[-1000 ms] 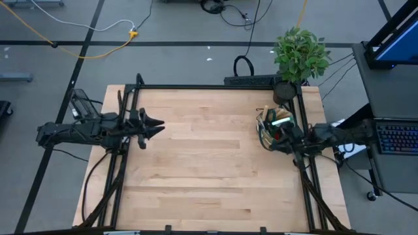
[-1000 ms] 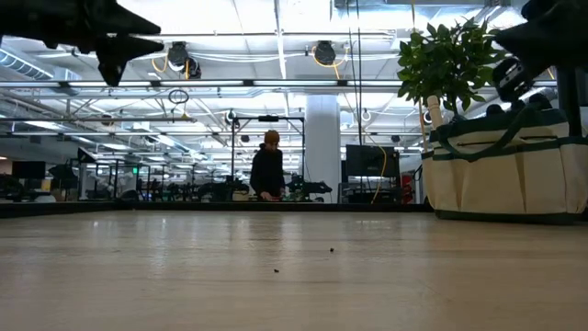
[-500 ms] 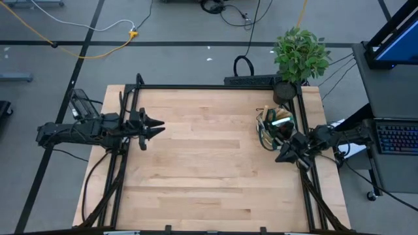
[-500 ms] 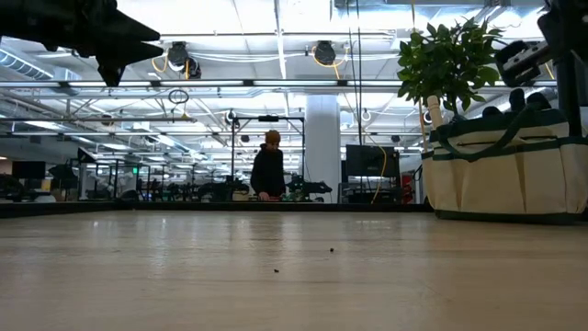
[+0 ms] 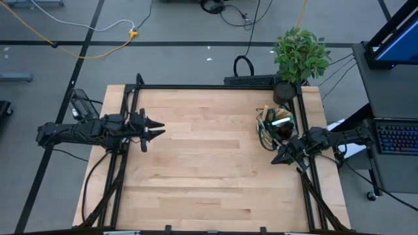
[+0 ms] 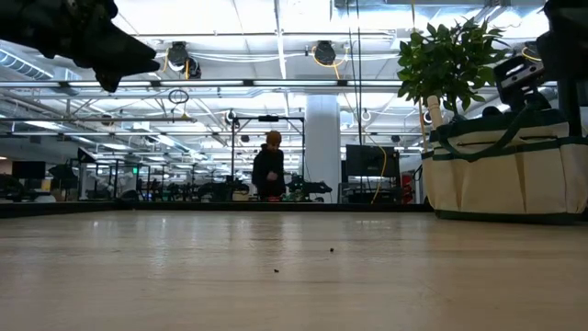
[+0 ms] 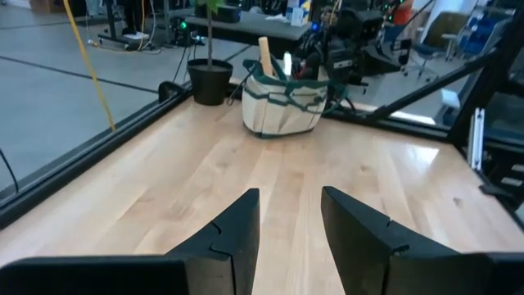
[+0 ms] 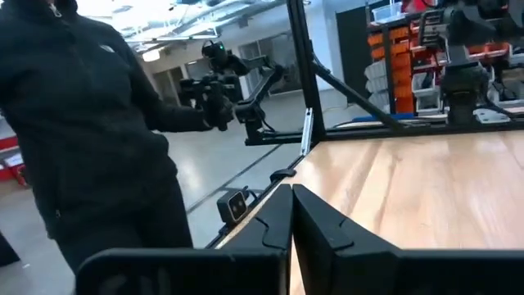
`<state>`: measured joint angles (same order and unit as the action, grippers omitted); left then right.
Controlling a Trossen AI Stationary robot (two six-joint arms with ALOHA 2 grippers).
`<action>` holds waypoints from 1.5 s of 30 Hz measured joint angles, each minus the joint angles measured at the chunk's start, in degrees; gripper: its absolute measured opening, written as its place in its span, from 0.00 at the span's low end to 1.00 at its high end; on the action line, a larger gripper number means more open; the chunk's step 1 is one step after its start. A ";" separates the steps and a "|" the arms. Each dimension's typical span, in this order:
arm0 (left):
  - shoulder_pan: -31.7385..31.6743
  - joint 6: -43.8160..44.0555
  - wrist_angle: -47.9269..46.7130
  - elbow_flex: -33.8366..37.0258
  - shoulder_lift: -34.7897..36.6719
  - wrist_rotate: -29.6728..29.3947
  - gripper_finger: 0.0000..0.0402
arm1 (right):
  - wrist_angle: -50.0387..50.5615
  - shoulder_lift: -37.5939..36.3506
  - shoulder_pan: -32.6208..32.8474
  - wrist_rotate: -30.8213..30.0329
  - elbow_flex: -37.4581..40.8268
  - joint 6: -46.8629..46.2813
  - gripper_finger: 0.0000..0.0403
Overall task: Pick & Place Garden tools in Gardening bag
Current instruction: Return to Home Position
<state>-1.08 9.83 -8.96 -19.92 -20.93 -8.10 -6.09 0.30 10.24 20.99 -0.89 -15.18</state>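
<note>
The beige gardening bag (image 5: 273, 128) with dark green trim stands on its base at the table's far right, also seen in the low view (image 6: 503, 171) and the left wrist view (image 7: 286, 105). Garden tools stick up out of it, among them a wooden handle (image 7: 264, 56). My right gripper (image 5: 277, 158) hangs shut just near-side of the bag, off the table, with nothing between its fingers (image 8: 290, 215). My left gripper (image 5: 159, 128) hovers open high over the table's left part, pointing toward the bag; its fingers (image 7: 237, 233) stand apart and empty.
A leafy potted plant (image 5: 300, 55) stands at the far right corner behind the bag. Black frame rails (image 5: 307, 183) run along the table's edges. A person in a dark jacket (image 8: 82, 139) stands close beside the table. Bare wood (image 5: 202, 163) stretches between the arms.
My right gripper has drawn back from above the bag toward the table's near edge and sunk a little, swinging its shut fingers away from the bag. My left gripper has stayed in place and rolled slightly. The bag has not moved.
</note>
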 joint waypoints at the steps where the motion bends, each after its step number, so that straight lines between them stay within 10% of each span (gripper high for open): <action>1: 0.00 -0.38 -0.35 0.00 0.00 0.00 0.34 | 0.24 -0.01 0.00 0.10 0.00 -0.04 0.01; 45: 0.00 -0.39 -1.52 0.00 0.00 -1.45 0.34 | 0.50 -0.02 0.00 0.17 0.09 14.16 0.01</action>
<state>-1.08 9.44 -10.48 -19.92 -20.93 -9.54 -5.58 0.27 10.24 21.17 -0.80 -1.02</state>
